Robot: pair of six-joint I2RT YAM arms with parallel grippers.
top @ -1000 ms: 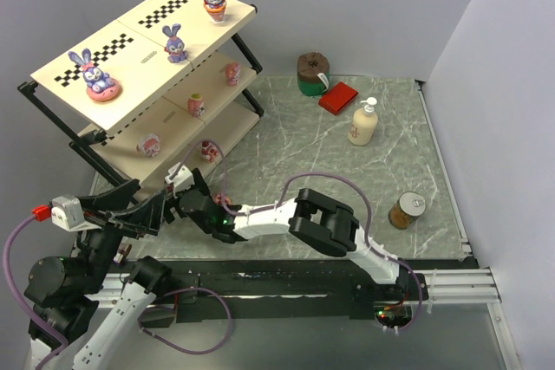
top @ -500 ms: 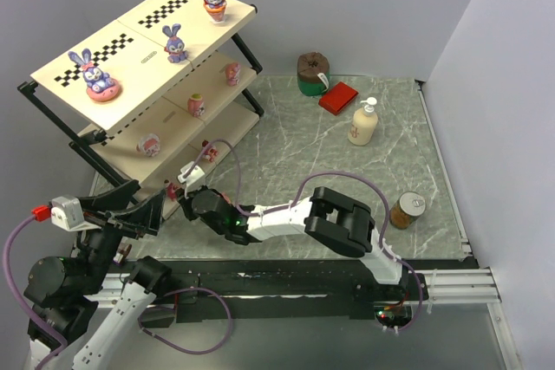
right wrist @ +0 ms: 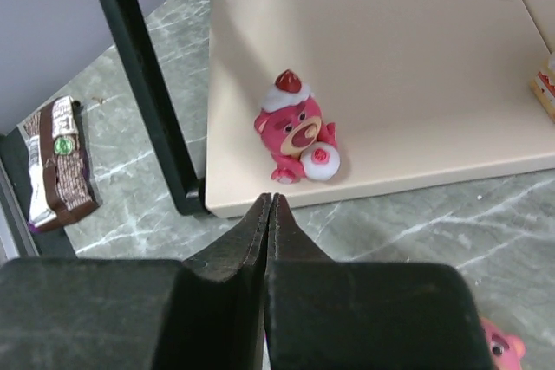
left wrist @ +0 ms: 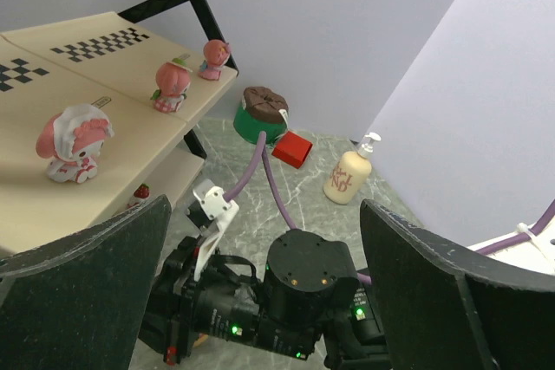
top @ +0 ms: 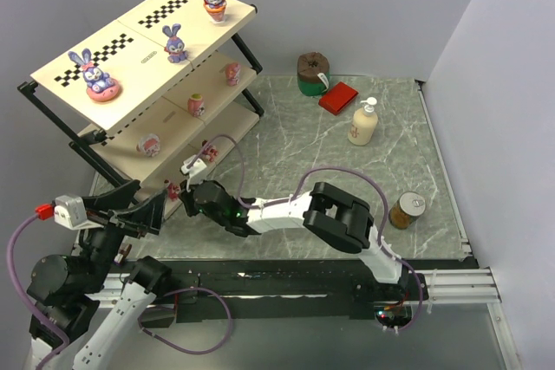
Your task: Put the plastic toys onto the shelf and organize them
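Note:
The shelf (top: 143, 58) stands at the far left. Three purple-blue bunnies (top: 96, 75) stand on its checkered top board, and three pink toys (left wrist: 74, 140) on the middle board. A pink bear toy (right wrist: 297, 136) sits at the front edge of the bottom board (right wrist: 416, 32). My right gripper (right wrist: 270, 201) is shut with nothing in it, just short of that edge and pointing at the bear. Another pink toy (right wrist: 500, 350) lies on the table under it. My left gripper (left wrist: 269, 292) hangs wide open to the left of the right gripper, holding nothing.
A wrapped snack bar (right wrist: 59, 158) lies on the table by the shelf's black leg (right wrist: 152, 101). A green-and-brown pot (top: 312, 73), a red box (top: 338, 97), a cream pump bottle (top: 364, 123) and a tin can (top: 407, 210) stand on the marble table to the right.
My right gripper went from wide open to fully shut on nothing and shifted a little away from the shelf's bottom board. The left arm stayed put.

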